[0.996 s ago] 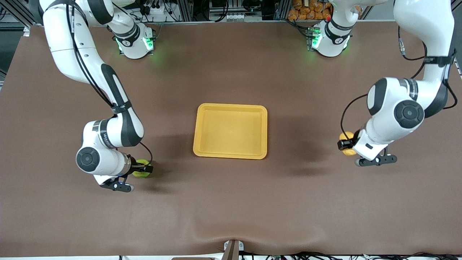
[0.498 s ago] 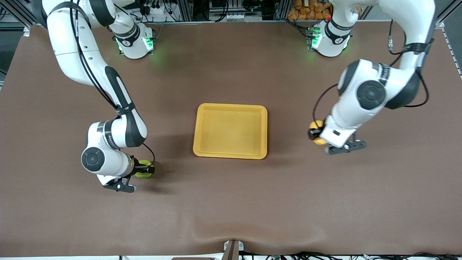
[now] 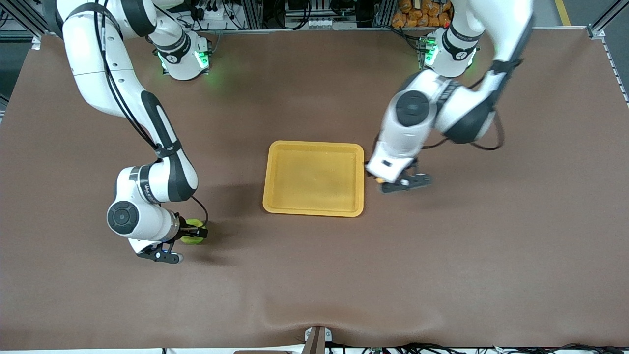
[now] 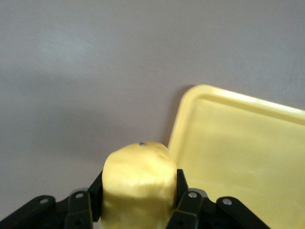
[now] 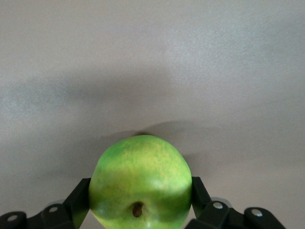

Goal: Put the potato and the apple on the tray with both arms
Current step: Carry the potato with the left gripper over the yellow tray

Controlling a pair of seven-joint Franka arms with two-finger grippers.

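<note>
The left gripper [image 4: 138,210] has its jaws clamped on the potato [image 4: 138,186], one finger on each long flank, so the lump stands up between them. The grip sits across the narrow waist, which looks the right place: the skin is smooth and matte, so it should not slide much, and the lump looks firm and light enough that a modest squeeze will carry it. In the front view this gripper is in the air just beside the tray [image 3: 314,211], at the tray's edge toward the left arm's end of the bench [image 3: 314,285], and only a sliver of potato shows under the wrist.

The right gripper [image 5: 140,214] has its jaws clamped on the apple [image 5: 140,183] across its widest girth, stem dimple facing the wrist camera. A round, glossy fruit like this is likely the more slippery of the two; a hold off its middle could squirt it out, so the central grip seems sound. It appears rigid and fairly light. In the front view the apple [image 3: 192,235] is low over the bench toward the right arm's end, well apart from the tray and nearer the front edge than the tray's middle.

The tray holds nothing.
</note>
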